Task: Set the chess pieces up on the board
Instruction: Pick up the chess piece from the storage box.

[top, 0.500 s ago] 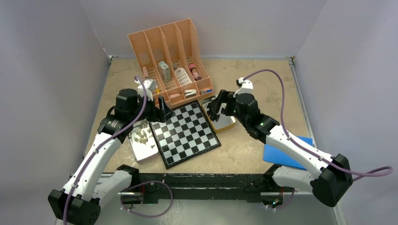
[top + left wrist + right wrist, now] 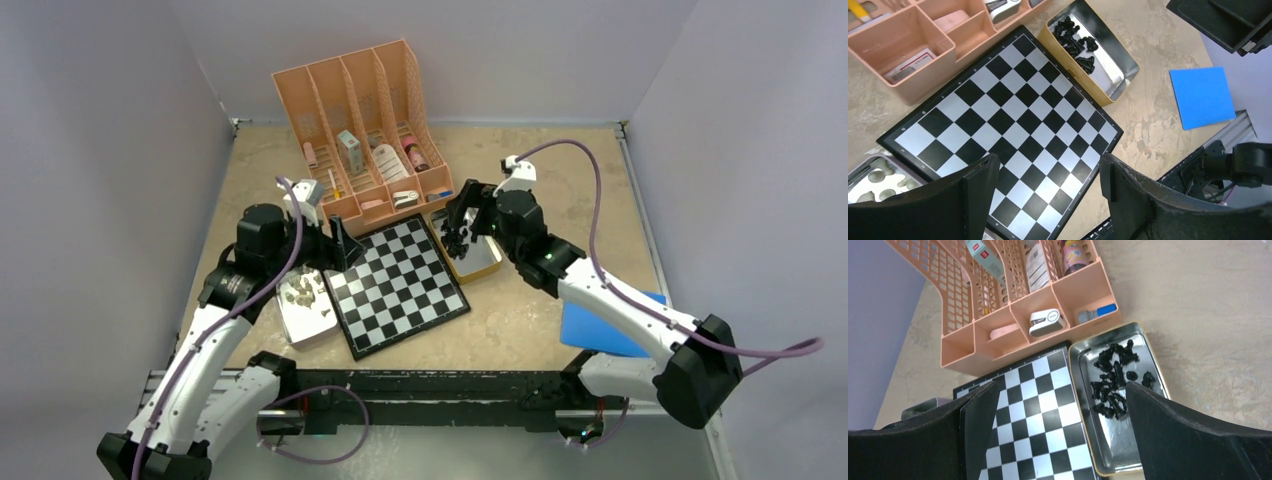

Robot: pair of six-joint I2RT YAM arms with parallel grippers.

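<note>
The board (image 2: 400, 285) lies bare in the middle of the table, also seen in the left wrist view (image 2: 1008, 130) and the right wrist view (image 2: 1038, 410). Pale beige chess pieces (image 2: 300, 292) lie in a metal tray (image 2: 312, 330) to its left. Black chess pieces (image 2: 1113, 380) are heaped in a gold-rimmed tray (image 2: 478, 268) to its right. My left gripper (image 2: 1048, 167) hovers open over the board's left corner, holding nothing. My right gripper (image 2: 1060, 390) hangs open above the black pieces' tray and the board's far corner, also holding nothing.
A peach desk organizer (image 2: 365, 130) with small bottles and boxes stands just behind the board. A blue sheet (image 2: 610, 335) lies at the right, near the right arm. Grey walls close in the table on three sides.
The left arm has drawn back a little to the left, gripper still over the board's left corner. The right gripper has shifted slightly away and left over the black pieces' tray.
</note>
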